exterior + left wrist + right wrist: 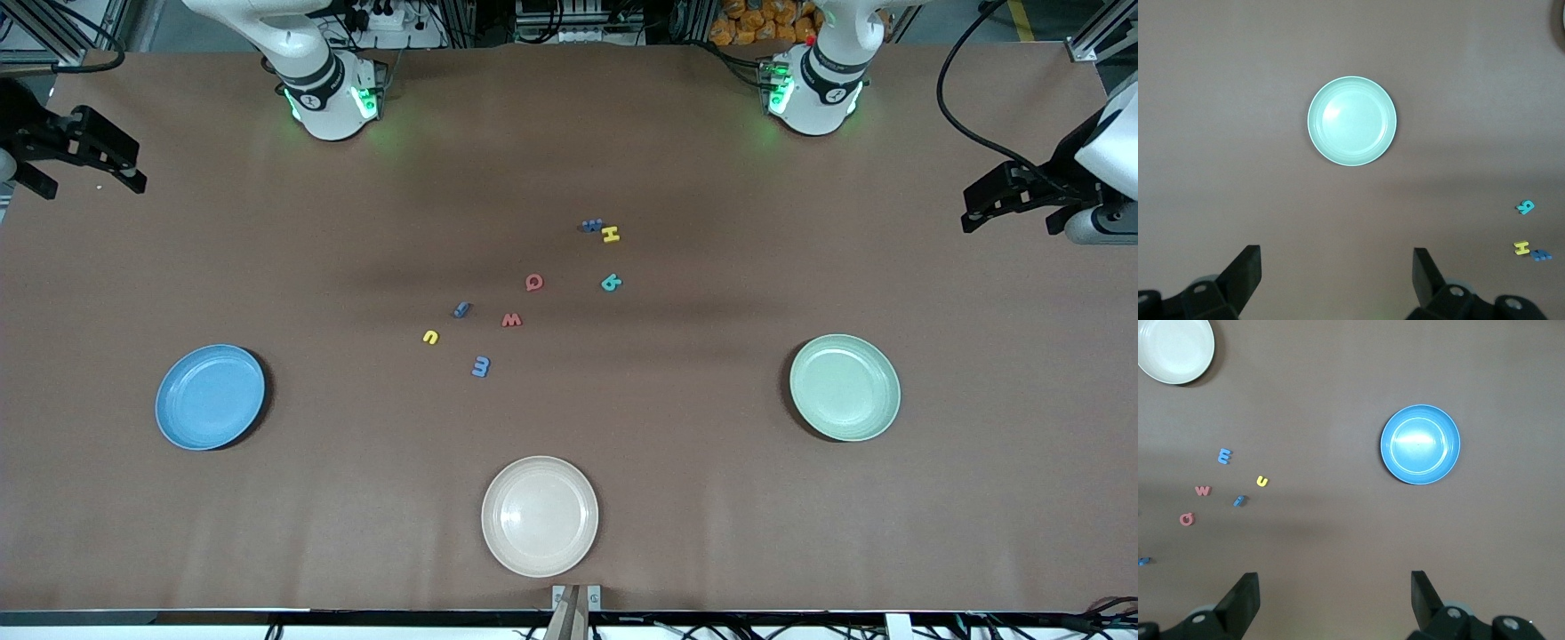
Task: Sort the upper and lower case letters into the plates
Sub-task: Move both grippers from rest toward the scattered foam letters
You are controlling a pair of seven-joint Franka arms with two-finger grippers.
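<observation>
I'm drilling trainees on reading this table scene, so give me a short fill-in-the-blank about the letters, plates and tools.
1. All eight letters lie on the ____, none in a plate.
2. The plate nearest the front camera is the ____ one, lower than the blue plate and the green plate.
3. The yellow H touches a ____ letter.
4. The left tool and right tool both have fingers ____.

Missing words: table; cream; blue; open

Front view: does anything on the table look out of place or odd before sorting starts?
One thing: a cream plate sits nearest the camera, a third plate beside the blue plate and green plate. All three are empty. The letters lie scattered mid-table, undamaged. Left tool and right tool wait open.
</observation>
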